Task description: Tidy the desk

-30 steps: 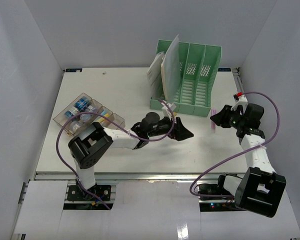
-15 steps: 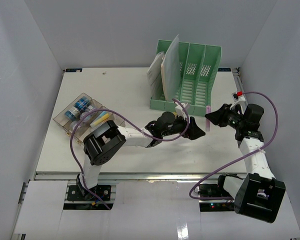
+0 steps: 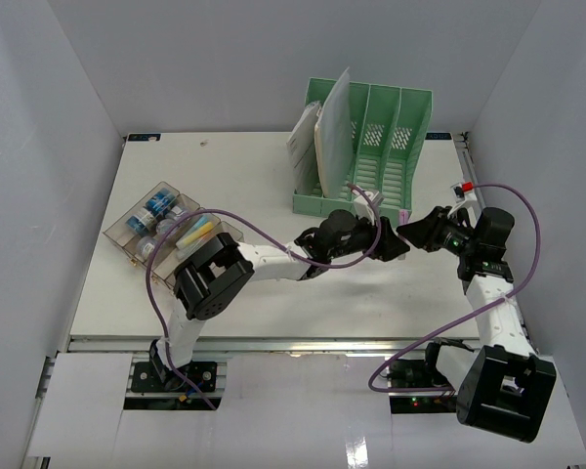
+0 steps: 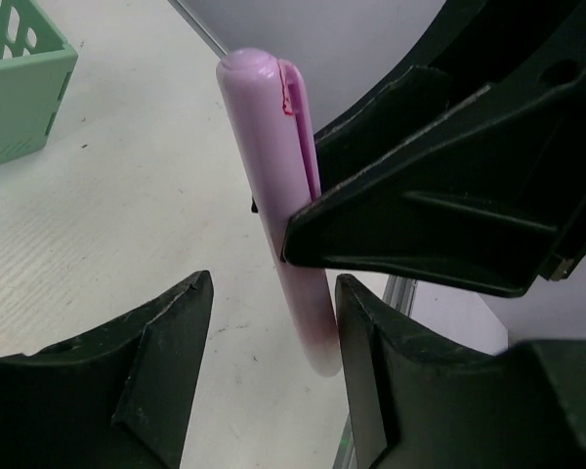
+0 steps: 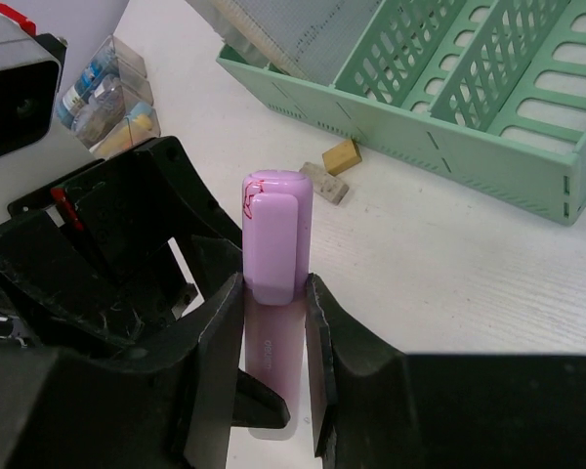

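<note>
A pink capped marker stands upright in my right gripper, which is shut on its barrel above the white desk. My left gripper is open, its two fingers on either side of the marker's lower end, which lies close to the right-hand finger. In the top view the two grippers meet just in front of the green rack, the left gripper to the left of the right gripper, with the marker between them.
A green four-slot file rack with papers in its left slot stands at the back. A clear compartment tray with small items is at the left. Two small blocks lie before the rack. A metal rail runs along the near edge.
The marker was already in my right gripper, which has raised it and moved left. My left gripper has reached right until its fingers flank the marker.
</note>
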Tool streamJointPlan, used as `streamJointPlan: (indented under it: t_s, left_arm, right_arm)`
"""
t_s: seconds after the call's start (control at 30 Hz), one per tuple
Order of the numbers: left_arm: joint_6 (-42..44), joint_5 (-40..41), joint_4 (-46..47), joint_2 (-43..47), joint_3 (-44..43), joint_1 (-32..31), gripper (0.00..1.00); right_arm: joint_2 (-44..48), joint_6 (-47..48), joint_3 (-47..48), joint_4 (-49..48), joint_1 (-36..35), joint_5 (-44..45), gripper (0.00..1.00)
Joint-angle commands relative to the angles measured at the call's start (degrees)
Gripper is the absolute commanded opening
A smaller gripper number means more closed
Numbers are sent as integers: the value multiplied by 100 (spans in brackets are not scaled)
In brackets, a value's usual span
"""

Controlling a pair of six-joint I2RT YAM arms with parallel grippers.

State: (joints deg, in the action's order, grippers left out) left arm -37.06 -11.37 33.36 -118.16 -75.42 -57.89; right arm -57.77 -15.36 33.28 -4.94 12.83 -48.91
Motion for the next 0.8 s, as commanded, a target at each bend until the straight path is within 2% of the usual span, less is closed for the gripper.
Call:
streamJointPlan:
  t_s: [0.0, 0.23, 0.57, 0.63, 0.7, 0.77]
  left_arm:
    - [-35, 103, -200, -86, -323, -30, 60]
    - [-59, 28, -312, -116, -455, -30, 44]
    - [81, -25, -512, 70, -373, -7, 10]
    - [123, -33, -546, 144, -254, 35, 8]
    - [167, -58, -634, 306, -58, 116, 6]
    - [211, -113, -698, 481, 81, 187, 5]
  right_arm:
    - [91, -81, -46, -293, -53, -237, 8]
    - [103, -46, -71, -332, -94, -322, 8]
    - [126, 176, -92, -268, -114, -287, 11]
    - [144, 238, -84, -243, -114, -319, 22]
    - [169, 475, -70, -226, -114, -445, 46]
    - [209, 812, -64, -201, -114, -578, 62]
